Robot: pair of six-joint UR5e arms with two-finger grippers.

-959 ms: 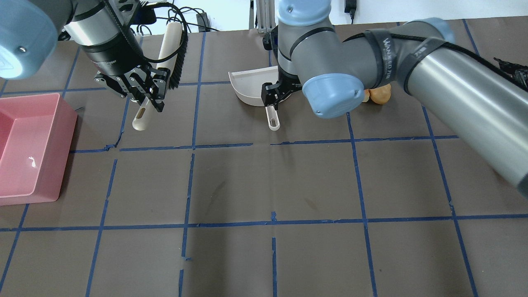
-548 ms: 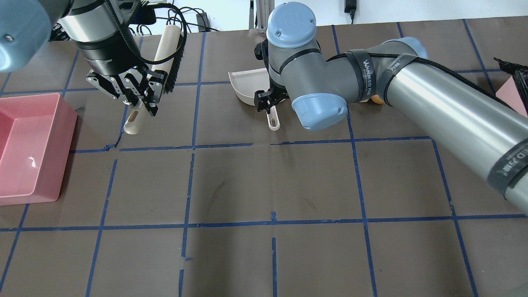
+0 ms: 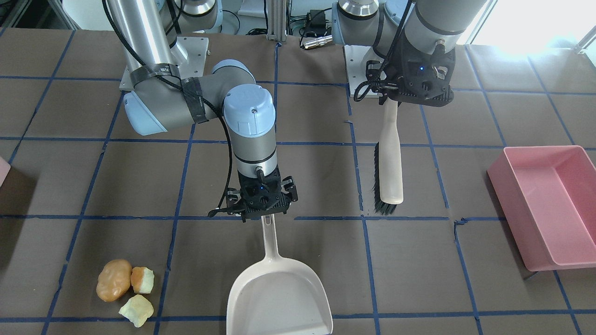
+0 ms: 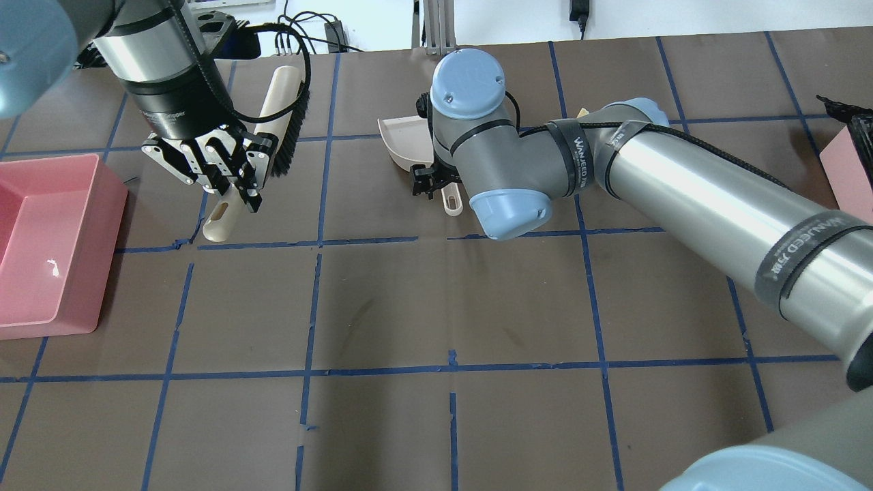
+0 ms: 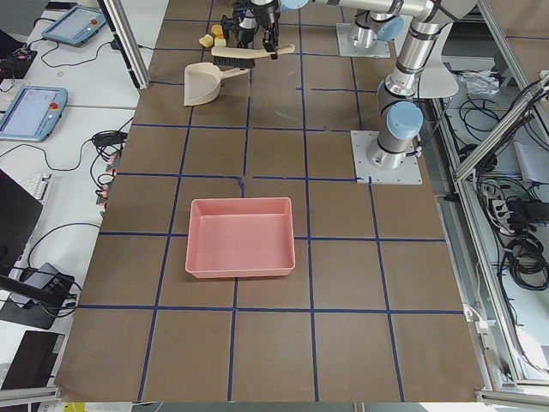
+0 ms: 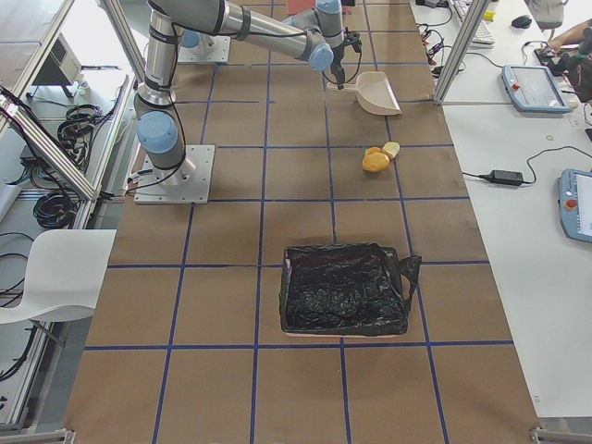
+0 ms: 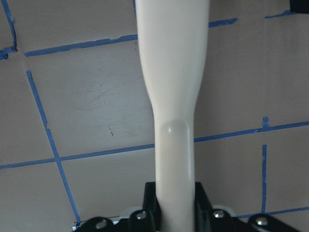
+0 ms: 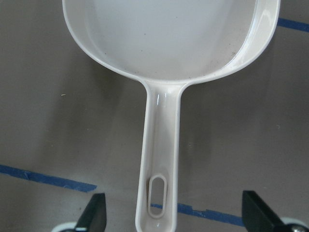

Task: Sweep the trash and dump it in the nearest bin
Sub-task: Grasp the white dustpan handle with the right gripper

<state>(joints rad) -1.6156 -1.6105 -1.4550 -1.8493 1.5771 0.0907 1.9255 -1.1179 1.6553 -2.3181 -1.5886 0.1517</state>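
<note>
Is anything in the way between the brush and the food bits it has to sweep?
Yes. The dustpan lies on the table between the brush, held by the left gripper, and the trash. The right gripper hangs open over the dustpan's handle there too.

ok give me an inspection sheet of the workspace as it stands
surface: brown table cover with blue tape grid
job's things: trash, three lumps clustered, apart from dustpan; bin lined with a black bag
clutter: large pink tub at one end
grippers: left gripper shut on brush handle; right gripper open, fingers either side of dustpan handle, not touching
cables: black cable runs down to right gripper
surroundings: white chair, tablets off the table
</note>
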